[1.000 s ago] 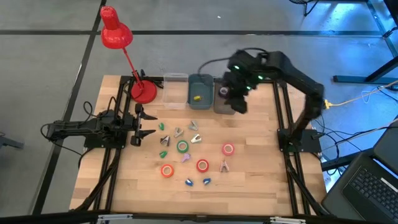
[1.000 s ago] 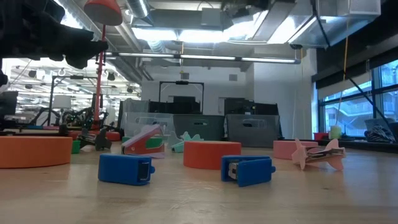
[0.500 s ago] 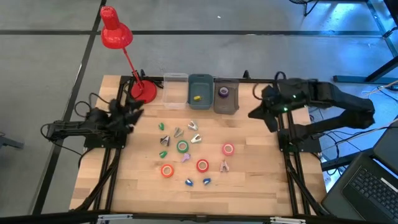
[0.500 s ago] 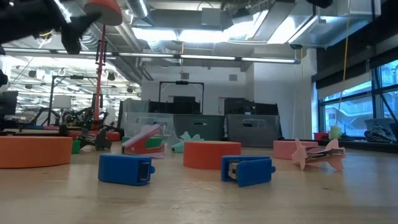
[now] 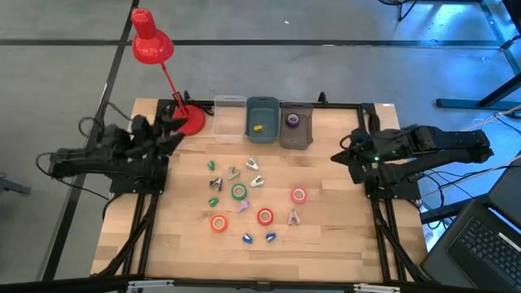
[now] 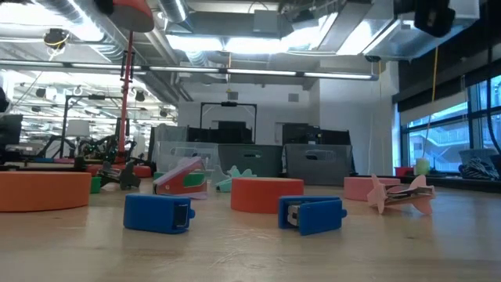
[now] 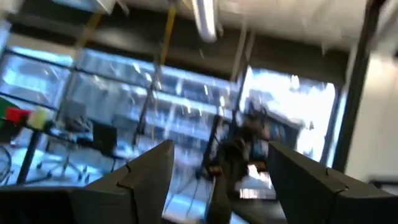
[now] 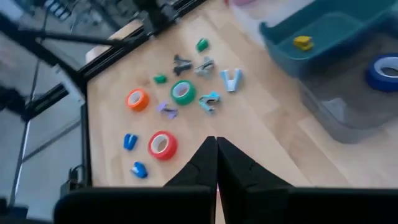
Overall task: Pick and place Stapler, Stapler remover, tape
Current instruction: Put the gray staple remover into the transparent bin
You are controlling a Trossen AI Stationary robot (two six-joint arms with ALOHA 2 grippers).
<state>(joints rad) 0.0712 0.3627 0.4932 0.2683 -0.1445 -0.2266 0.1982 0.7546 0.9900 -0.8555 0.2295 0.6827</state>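
Table: pale wood table (image 5: pixel 326 236) under a bright workshop ceiling, black rails along both sides.
Tape on the wood: a green tape ring (image 5: pixel 238 192) sits mid-table; two red-orange tape rings (image 5: pixel 218 223) (image 5: pixel 264 216) lie nearer the front edge; a paler red ring (image 5: pixel 299 195) lies toward my right arm's side.
Tape in a bin: one purple tape ring (image 5: pixel 293 120) rests in the grey bin (image 5: pixel 295 137) at the back.
Small pieces: grey and green staple removers (image 5: pixel 234 173) are scattered just behind the green ring; two blue staplers (image 5: pixel 258 238) lie near the front edge.
Other bins: the teal bin (image 5: pixel 261 118) holds a small yellow piece (image 5: pixel 258 127); a clear bin (image 5: pixel 229 120) stands beside it.
Right gripper (image 5: pixel 339 157): clenched with nothing in it, fingers pressed together, over the table's right rail, well apart from the tape.
Left gripper (image 5: pixel 172 130): partly open and holding nothing, raised at the back left by the red lamp (image 5: pixel 153 47).
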